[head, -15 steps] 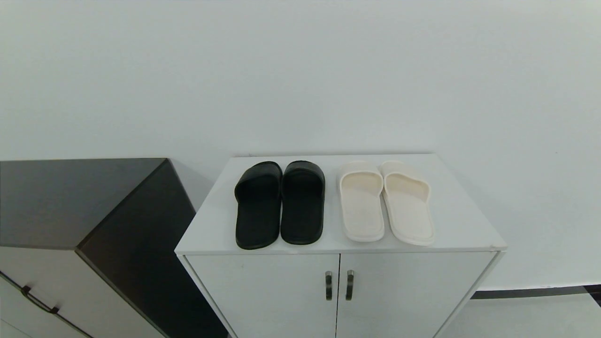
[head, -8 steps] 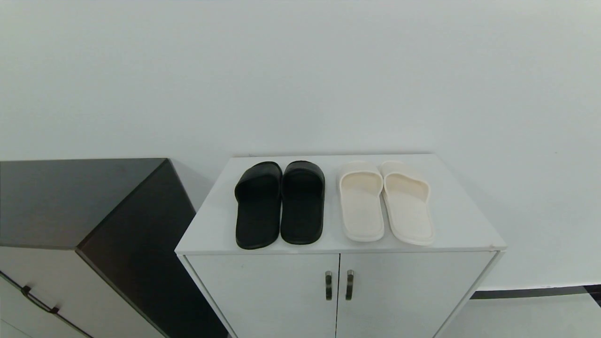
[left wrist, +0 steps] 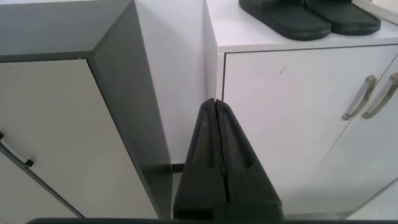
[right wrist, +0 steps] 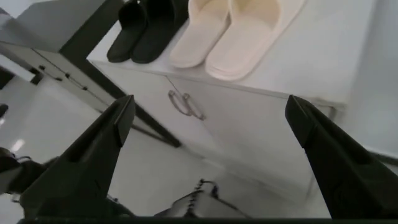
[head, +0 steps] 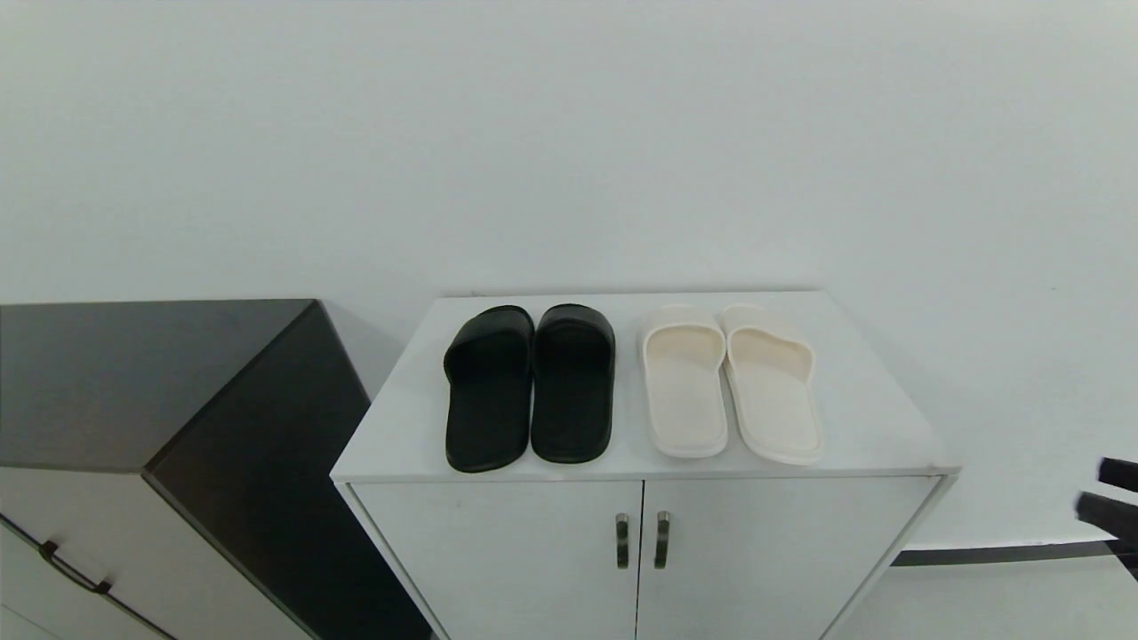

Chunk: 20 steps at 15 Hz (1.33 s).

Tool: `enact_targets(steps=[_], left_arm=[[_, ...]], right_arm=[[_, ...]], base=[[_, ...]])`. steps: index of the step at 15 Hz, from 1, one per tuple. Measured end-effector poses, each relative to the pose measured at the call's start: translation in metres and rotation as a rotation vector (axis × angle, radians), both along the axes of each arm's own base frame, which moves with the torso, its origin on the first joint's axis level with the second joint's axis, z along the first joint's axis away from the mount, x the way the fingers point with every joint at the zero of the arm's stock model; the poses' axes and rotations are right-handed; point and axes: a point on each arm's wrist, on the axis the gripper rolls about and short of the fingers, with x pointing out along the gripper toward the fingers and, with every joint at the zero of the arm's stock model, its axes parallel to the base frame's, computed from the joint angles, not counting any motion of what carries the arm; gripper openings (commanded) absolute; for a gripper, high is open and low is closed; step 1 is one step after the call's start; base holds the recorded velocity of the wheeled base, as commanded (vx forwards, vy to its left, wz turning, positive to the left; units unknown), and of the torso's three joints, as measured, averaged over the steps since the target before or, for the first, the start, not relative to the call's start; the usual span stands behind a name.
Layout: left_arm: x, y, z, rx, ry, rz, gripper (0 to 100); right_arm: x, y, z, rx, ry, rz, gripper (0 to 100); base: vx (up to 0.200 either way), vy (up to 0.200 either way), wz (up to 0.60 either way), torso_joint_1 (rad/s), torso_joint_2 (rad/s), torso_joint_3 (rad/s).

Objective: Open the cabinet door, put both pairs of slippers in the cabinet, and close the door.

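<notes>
The cabinet stands at 6 o'clock in the head view with both doors shut, so no step is done yet. On its top lie the black slippers toward 9 o'clock and the white slippers toward 3 o'clock. The right gripper, at 4 o'clock, is wide open and empty. The left gripper is closed on nothing.

The white cabinet at lower centre is showing a smooth, matt face, its handles gleaming like brushed metal. The black slippers and cream slippers are looking like matt, rubbery foam. The dark cabinet at left is giving off a soft sheen.
</notes>
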Motion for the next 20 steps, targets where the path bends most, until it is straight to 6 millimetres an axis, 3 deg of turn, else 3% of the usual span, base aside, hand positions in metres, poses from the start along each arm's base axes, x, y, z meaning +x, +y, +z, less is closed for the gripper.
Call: enact_targets(steps=[5,11,14,20], left_arm=[[0.0,0.0,0.0,0.016,0.0,-0.012,0],[0.0,0.0,0.0,0.017,0.0,-0.012,0],[0.0,0.0,0.0,0.017,0.0,-0.011,0],[0.0,0.0,0.0,0.016,0.001,-0.012,0]], right_arm=[[0.045,0.075,0.022,0.014,0.047,-0.053,100],[0.114,0.149,0.012,-0.078,-0.055,-0.283,100],[0.145,0.173,0.003,-0.135,-0.069,-0.374,100],[0.186,0.193,-0.018,-0.194,-0.073,-0.453,100]], base=[[0.0,0.0,0.0,0.0,0.0,0.0],[0.0,0.0,0.0,0.0,0.0,0.0],[0.0,0.0,0.0,0.0,0.0,0.0],[0.0,0.0,0.0,0.0,0.0,0.0]])
